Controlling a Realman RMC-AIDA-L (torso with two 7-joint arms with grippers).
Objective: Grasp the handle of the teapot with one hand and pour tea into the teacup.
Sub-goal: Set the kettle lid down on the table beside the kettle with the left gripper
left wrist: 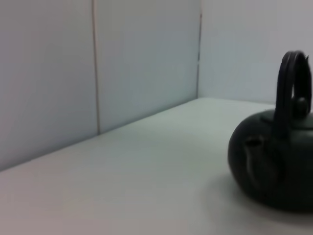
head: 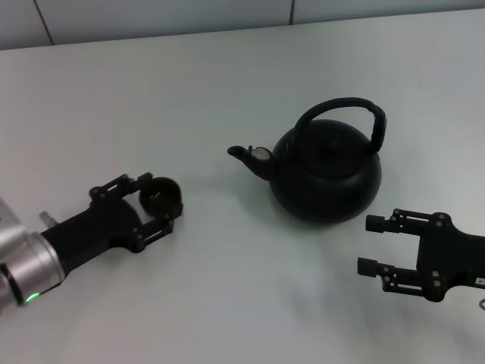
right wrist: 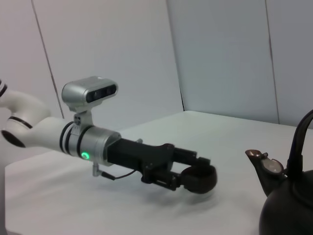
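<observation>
— Teapot [head: 327,171] position first: where does it sit against the two arms?

— On the table [head: 227,303], to the robot's right of centre, spout [head: 244,154] pointing toward the robot's left. The right gripper [head: 369,245] hovers just beside its body, nearer the robot, fingers spread and holding nothing.

— And the handle [head: 342,108]?

— It arches over the lid, running roughly spout-to-back, so its long axis lies left to right in the head view. From the right gripper it lies forward and up.

— The cup?

— The teacup [head: 161,196] stands well apart, off the spout side, with the left gripper [head: 161,199] closed around it; the right wrist view shows that hold too [right wrist: 198,177].

— So which arm takes the pot?

— I judge the right: nearer and free. It should approach across the arch, one finger on each side.
</observation>
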